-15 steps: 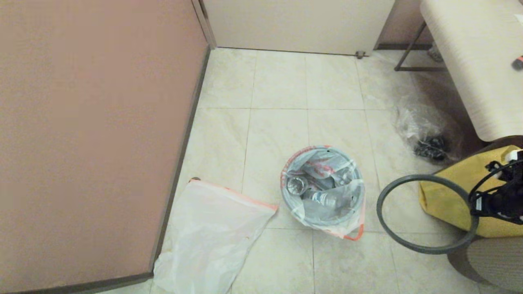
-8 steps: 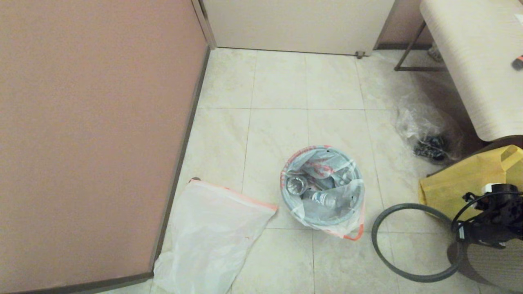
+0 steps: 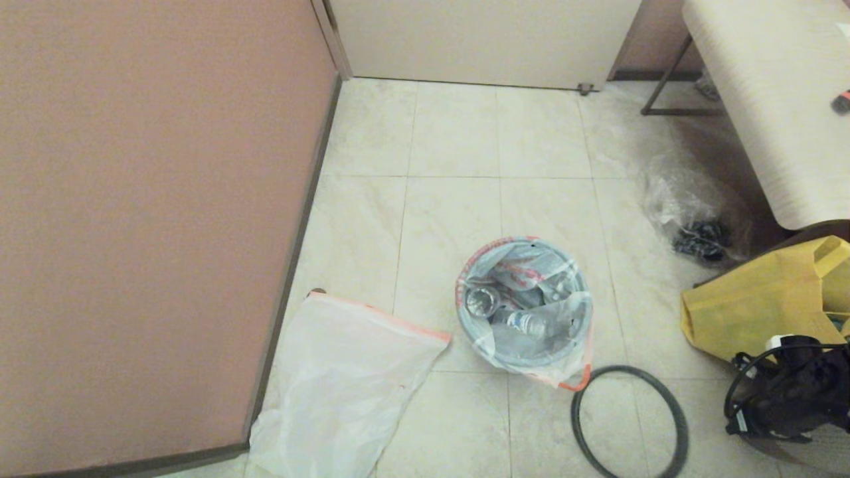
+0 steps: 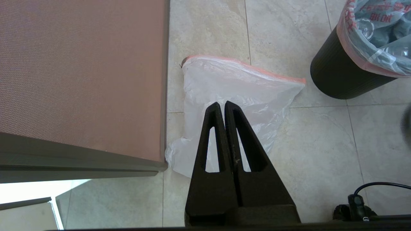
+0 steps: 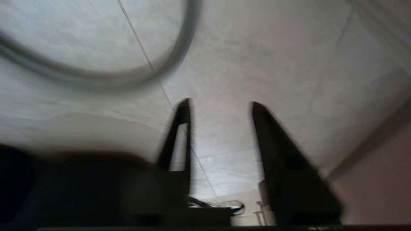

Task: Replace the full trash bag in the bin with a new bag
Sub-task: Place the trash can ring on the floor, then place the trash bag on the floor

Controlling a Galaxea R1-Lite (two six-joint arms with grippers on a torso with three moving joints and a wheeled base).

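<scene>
The bin [image 3: 524,352] stands on the tiled floor [image 3: 451,212] near the middle of the head view. The full trash bag [image 3: 531,312] sits inside it, with its orange-red hem folded over the bin's edge and bottles visible within. In the left wrist view the bin [image 4: 337,80] shows as a black ribbed pail.

The new bag [image 3: 339,385] lies flat on the floor to the left of the bin, beside the foot of the brown wall panel [image 3: 153,219].

The dark grey ring [image 3: 629,422] is falling to the floor just to the right of the bin, apart from it, close to the bag's hanging hem.

The right pincer [image 5: 220,104] is released: its two fingers stand apart with only floor between them, and the ring [image 5: 122,81] is clear of them. The right arm [image 3: 780,398] is low at the right edge, in front of the yellow tote [image 3: 750,312].

The left pincer [image 4: 222,104] is clenched, empty, hanging above the new bag [image 4: 237,86].

A clear plastic bag [image 3: 690,212] with dark contents lies near the table [image 3: 770,99].
</scene>
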